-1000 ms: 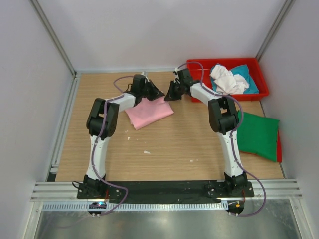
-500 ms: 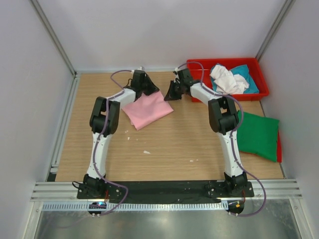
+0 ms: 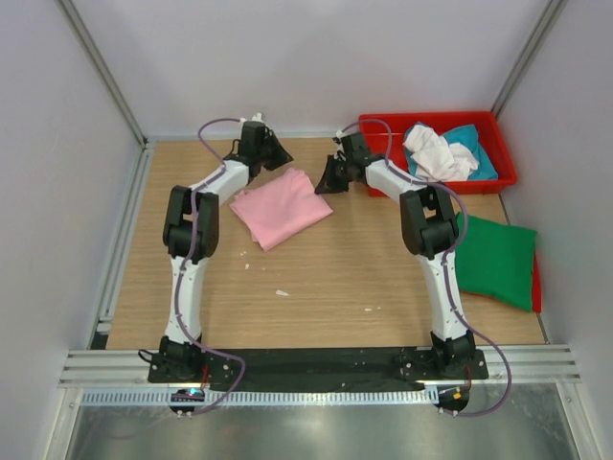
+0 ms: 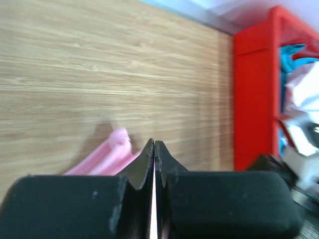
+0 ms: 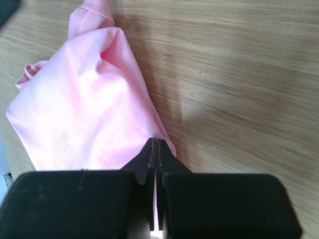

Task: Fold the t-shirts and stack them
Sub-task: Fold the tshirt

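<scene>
From the top view, the pink shirt (image 3: 283,206) lies as a rough folded square on the table (image 3: 316,278), to the left of the red tray (image 3: 383,122). The green shirt (image 3: 493,259) sits folded on the near side of the tray, and a white shirt (image 3: 436,153) and a teal shirt (image 3: 476,144) are bunched up inside it. My left gripper (image 3: 278,155) is well left of the tray, at the pink shirt's far corner. My right gripper (image 3: 324,182) is just left of the tray, at the shirt's right corner.

In the left wrist view, the left gripper (image 4: 154,145) has its fingers pressed together with nothing between them. A rolled pink hem (image 4: 117,147) lies beyond them, on the side away from the tray (image 4: 254,99).

In the right wrist view, the right gripper (image 5: 156,144) is also closed, with its tips right at the pink shirt's (image 5: 89,114) edge. I can't tell whether it has caught any cloth.

I judge the fabric to be light, limp and prone to bunching, so I'd pinch two corners of one edge and pull it taut before folding.
</scene>
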### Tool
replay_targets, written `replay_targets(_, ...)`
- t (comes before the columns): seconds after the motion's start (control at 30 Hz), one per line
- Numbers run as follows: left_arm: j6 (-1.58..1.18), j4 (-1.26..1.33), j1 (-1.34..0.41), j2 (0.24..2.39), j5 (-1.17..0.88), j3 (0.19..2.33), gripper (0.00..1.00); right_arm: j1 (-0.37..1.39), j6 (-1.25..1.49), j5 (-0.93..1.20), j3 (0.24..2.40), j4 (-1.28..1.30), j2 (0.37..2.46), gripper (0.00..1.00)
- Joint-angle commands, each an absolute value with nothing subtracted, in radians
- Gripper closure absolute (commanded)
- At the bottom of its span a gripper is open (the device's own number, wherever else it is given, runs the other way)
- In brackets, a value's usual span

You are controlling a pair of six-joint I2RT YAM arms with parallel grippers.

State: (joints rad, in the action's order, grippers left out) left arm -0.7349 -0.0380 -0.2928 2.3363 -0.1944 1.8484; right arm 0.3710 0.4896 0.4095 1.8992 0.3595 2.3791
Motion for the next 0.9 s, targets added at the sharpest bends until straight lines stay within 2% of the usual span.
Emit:
replay_targets(0.0,-0.680,-0.029,-0.290,2.151,-0.216,1.826,0.99,0.379,0.506,0.429,1.911,0.322,2.362,0.99)
replay_targets(0.17,-0.722,-0.003,-0.339,2.086,-0.268,1.726,0.99,0.383,0.506,0.440,1.919,0.324,2.353,0.99)
replay_targets(0.37,-0.764,0.058,-0.368,2.137,-0.275,1.620,1.00,0.385,0.494,0.439,1.882,0.316,2.345,0.99)
replay_targets(0.87,-0.776,0.037,-0.289,2.379,-0.215,1.792,1.00,0.383,0.489,0.431,1.724,0.285,2.273,0.99)
